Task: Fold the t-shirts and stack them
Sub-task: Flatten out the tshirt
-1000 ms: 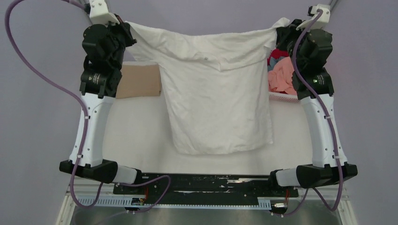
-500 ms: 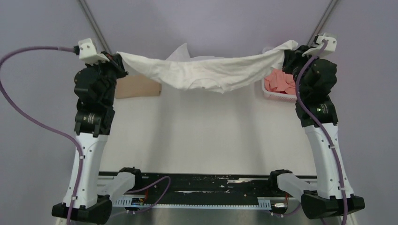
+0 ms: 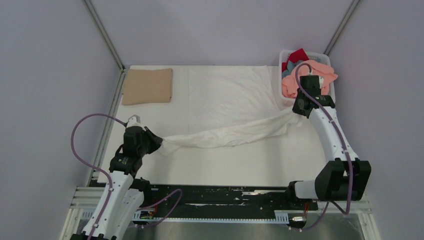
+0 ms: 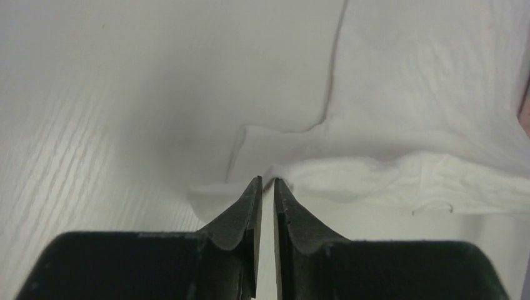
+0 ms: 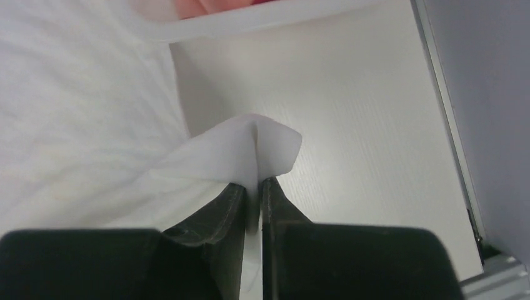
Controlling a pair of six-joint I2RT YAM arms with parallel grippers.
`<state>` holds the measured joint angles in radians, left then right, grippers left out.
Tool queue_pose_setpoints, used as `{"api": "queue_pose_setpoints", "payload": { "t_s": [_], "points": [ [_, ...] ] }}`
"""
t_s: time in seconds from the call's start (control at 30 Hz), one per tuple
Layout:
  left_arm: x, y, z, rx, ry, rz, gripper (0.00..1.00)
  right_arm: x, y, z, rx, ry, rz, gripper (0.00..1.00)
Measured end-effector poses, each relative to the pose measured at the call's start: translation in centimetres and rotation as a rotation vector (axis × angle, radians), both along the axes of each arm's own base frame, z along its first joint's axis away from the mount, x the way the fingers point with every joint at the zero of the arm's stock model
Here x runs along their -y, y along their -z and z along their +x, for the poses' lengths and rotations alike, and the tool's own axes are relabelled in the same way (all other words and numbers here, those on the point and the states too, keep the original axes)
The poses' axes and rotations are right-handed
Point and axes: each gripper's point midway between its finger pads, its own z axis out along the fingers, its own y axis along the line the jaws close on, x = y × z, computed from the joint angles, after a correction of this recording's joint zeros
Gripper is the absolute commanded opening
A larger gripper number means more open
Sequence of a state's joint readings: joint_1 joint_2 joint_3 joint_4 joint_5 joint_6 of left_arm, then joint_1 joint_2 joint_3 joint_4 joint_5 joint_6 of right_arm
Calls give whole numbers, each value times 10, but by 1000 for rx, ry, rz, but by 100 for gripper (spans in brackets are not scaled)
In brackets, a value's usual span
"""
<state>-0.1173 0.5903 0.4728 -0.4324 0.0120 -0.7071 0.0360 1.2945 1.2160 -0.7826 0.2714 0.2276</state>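
Observation:
The white t-shirt [image 3: 225, 135] lies on the table, its far part spread flat and its near edge bunched into a band between my two grippers. My left gripper [image 3: 154, 141] is low at the near left, shut on the shirt's left end [image 4: 350, 181]; its tips [image 4: 264, 181] pinch the cloth. My right gripper [image 3: 295, 116] is low at the right, beside the basket, shut on the shirt's right corner [image 5: 262, 140]; its tips [image 5: 252, 184] hold that fold. A folded tan t-shirt [image 3: 147, 86] lies at the back left.
The white lattice basket [image 3: 320, 55] stands at the back right, holding a salmon pink t-shirt [image 3: 305, 80], a red one [image 3: 299, 55] and a bit of grey-blue. Its rim [image 5: 250, 22] is just beyond my right gripper. Frame posts and walls close in both sides.
Both arms have come down from holding the white shirt stretched high at the back and pulled toward the near side. The shirt now lies on the table.

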Motion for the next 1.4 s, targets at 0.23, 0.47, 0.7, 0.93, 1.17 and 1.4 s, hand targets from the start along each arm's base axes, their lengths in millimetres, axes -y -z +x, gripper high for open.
{"api": "queue_pose_setpoints", "payload": {
  "t_s": [0.23, 0.47, 0.7, 0.93, 1.17, 1.4],
  "points": [
    [-5, 37, -36, -219, -68, -30, 98, 45, 75, -4, -307, 212, -100, 92],
    [15, -27, -13, -52, 22, -98, 100, 40, 42, -10, -204, 274, -97, 100],
    [101, -72, 61, 6, 337, -137, 100, -69, 45, -40, 13, -95, 234, 100],
    [174, -23, 153, -115, 532, -192, 100, -124, 126, -67, -180, -209, 391, 100],
    [204, 66, 139, -332, 625, -208, 100, -131, 158, -38, -245, -137, 399, 100],
    [221, 85, 48, -344, 768, -236, 100, -157, 167, 45, -239, -145, 410, 98]
  ]
}}
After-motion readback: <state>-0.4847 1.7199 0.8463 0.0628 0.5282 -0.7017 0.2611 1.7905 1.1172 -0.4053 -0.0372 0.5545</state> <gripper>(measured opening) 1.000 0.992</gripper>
